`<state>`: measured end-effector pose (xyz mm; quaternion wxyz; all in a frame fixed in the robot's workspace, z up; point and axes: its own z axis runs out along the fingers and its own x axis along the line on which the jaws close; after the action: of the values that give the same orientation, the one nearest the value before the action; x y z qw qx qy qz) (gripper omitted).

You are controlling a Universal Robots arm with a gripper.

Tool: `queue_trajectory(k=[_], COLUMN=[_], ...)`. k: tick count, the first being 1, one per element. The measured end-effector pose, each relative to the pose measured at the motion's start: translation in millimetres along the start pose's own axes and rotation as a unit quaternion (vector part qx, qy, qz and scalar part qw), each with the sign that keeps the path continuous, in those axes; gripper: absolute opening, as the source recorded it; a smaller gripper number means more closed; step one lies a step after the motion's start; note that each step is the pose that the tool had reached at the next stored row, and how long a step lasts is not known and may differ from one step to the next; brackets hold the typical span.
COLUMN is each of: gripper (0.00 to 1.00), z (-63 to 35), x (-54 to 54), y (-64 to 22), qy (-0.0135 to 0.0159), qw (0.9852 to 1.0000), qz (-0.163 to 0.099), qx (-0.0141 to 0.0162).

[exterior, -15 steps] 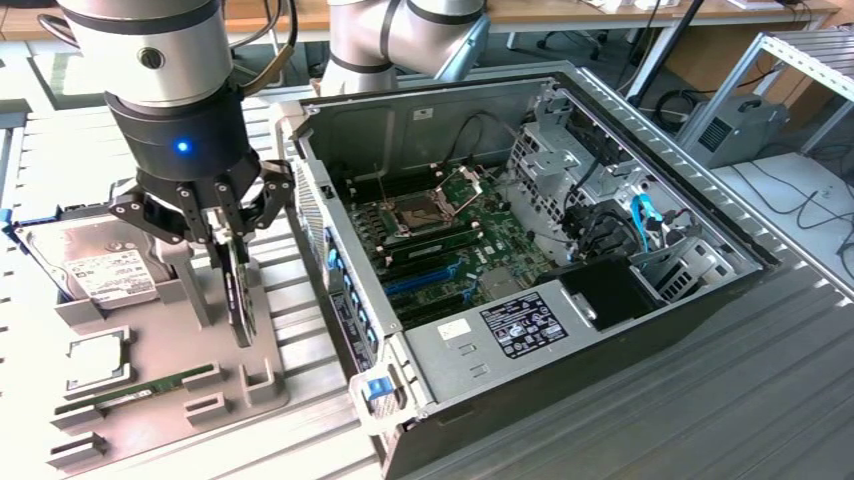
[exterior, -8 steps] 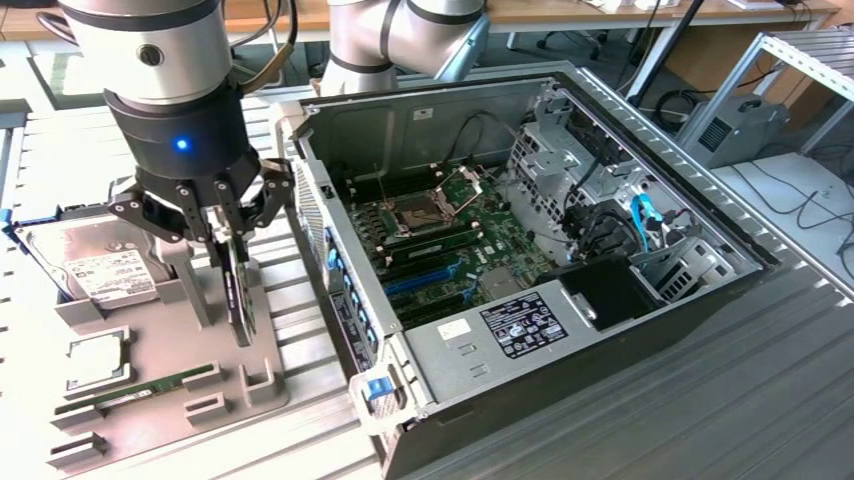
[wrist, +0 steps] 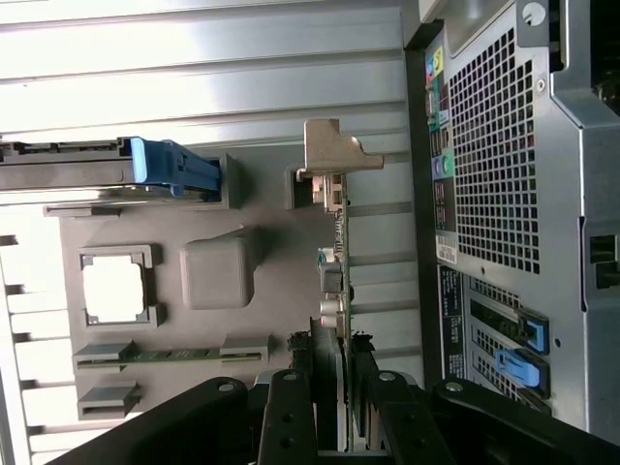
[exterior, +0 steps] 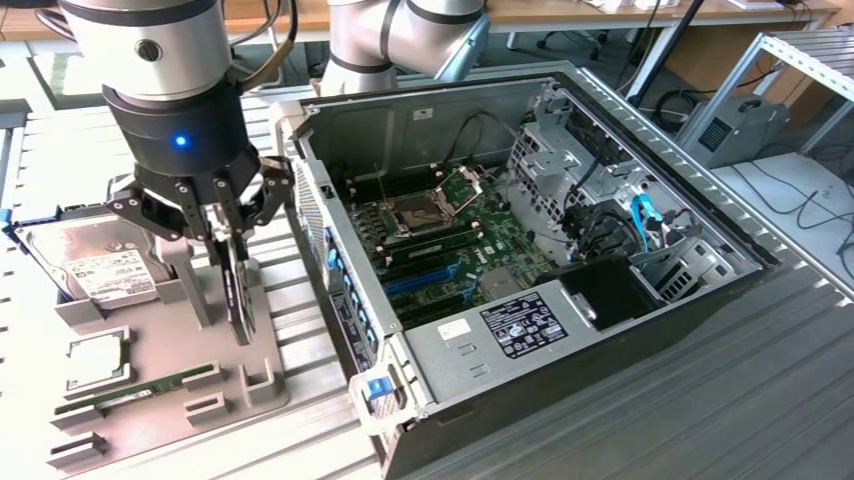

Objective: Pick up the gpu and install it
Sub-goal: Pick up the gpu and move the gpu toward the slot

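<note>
The pincer (exterior: pixel 230 238) grips the gpu (exterior: pixel 240 295) edge-on over grey tray (exterior: pixel 167 375), between hard drive (exterior: pixel 94 268) and case (exterior: pixel 400 125)

We see the scene from high up and at a slant in the exterior view, looking down into the open computer case (exterior: pixel 441 85), with the grey parts tray (exterior: pixel 167 350) on the exterior view's left. Our wrist view sits close in, looking past the gripper (wrist: pixel 329 383) along the gpu (wrist: pixel 334 242), which it sees edge-on. Both views share the tray and the case's rear panel.
</note>
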<state>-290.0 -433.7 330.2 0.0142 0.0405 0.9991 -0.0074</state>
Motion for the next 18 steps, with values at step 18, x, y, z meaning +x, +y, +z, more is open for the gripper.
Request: queue_trajectory(k=[18], gripper=[0.27], z=[-5.8], x=[-0.1], y=[-0.1], qy=[0.0000], qw=[1.0000], qz=[0.000], qx=[0.0000])
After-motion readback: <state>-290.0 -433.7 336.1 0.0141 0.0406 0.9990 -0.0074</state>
